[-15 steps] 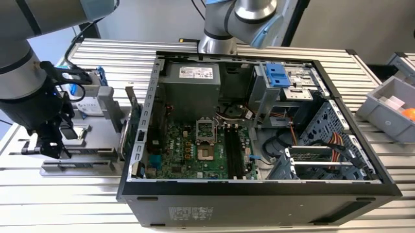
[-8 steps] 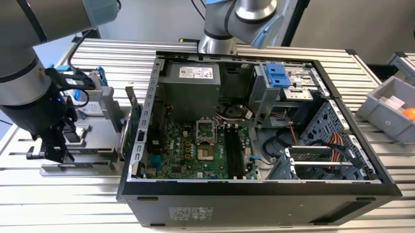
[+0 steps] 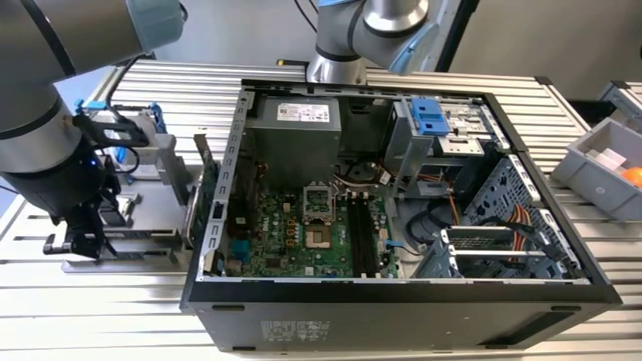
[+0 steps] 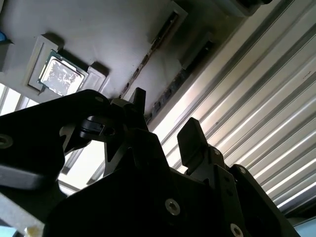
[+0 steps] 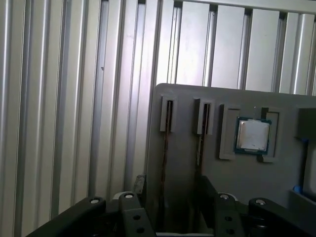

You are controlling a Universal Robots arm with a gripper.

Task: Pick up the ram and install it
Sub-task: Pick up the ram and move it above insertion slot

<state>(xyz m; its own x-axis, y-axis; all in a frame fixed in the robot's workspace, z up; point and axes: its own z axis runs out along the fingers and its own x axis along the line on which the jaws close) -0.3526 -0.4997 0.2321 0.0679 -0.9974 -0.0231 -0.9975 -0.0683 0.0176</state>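
Observation:
Two thin dark ram sticks stand on edge in narrow slots of a grey holder tray (image 5: pixel 187 163), one (image 5: pixel 164 148) beside the other (image 5: pixel 199 143). They also show as dark strips in the second wrist view, one (image 4: pixel 148 59) and the other (image 4: pixel 170 89). My gripper (image 5: pixel 174 190) (image 4: pixel 165 118) hangs open just above the sticks' near ends, with one black finger (image 5: pixel 140 185) on each side. I cannot tell whether a finger touches a stick. In the exterior view the gripper (image 3: pixel 86 242) is low over the tray (image 3: pixel 140 226), on the view's left of the open computer case (image 3: pixel 401 293).
A square silver processor chip (image 5: pixel 253 134) (image 4: pixel 60 76) lies in its own recess of the tray. A green card (image 3: pixel 198 197) stands on edge between tray and case. The motherboard's long black memory slots (image 3: pixel 361 233) lie inside the case. Grey bins (image 3: pixel 602 162) stand at the far right.

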